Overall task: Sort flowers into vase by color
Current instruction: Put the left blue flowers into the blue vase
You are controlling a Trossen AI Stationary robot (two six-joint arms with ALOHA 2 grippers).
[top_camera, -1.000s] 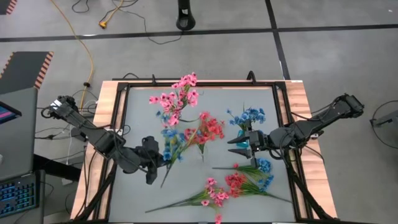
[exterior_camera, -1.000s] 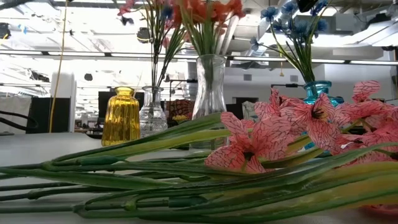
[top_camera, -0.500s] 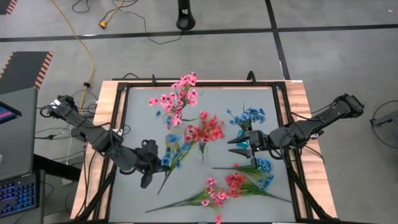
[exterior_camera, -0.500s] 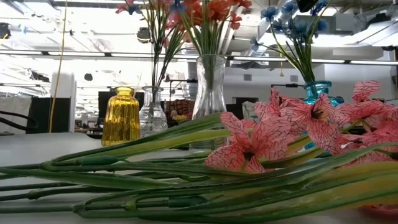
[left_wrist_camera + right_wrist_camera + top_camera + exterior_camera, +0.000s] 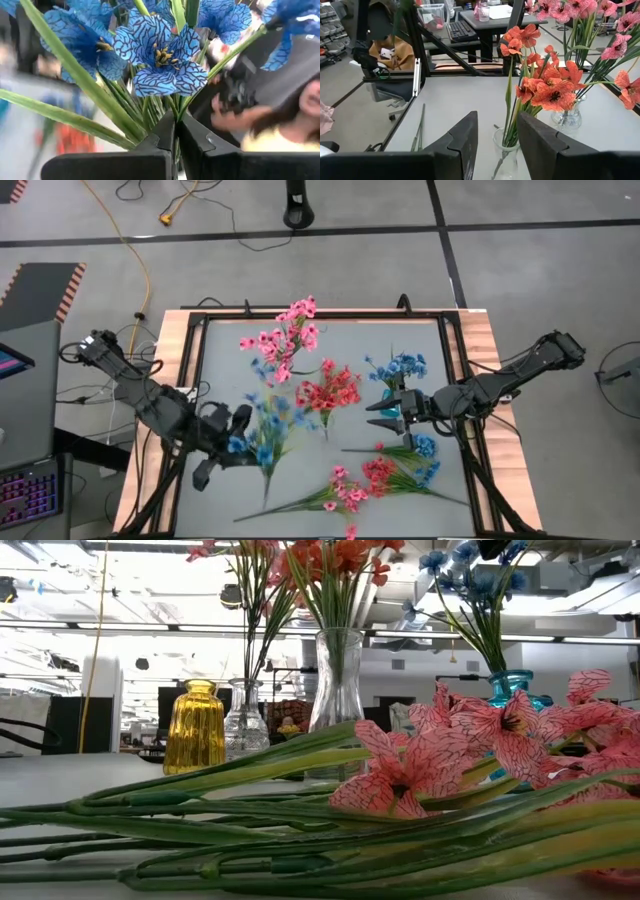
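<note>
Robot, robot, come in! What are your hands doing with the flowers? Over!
Left hand shut on blue flower spray. Right hand open, waiting before coral-red vase bunch. Loose sprays litter the table. Over.

1. Location type: robotics lab set in an open-plan office.
2. Evidence: black-framed work table (image 5: 455,370) on a taped concrete floor (image 5: 300,240) with loose cables (image 5: 140,260).
3. Background: desks, a keyboard (image 5: 461,30), a person (image 5: 390,47), ceiling strip lighting (image 5: 150,628).
</note>
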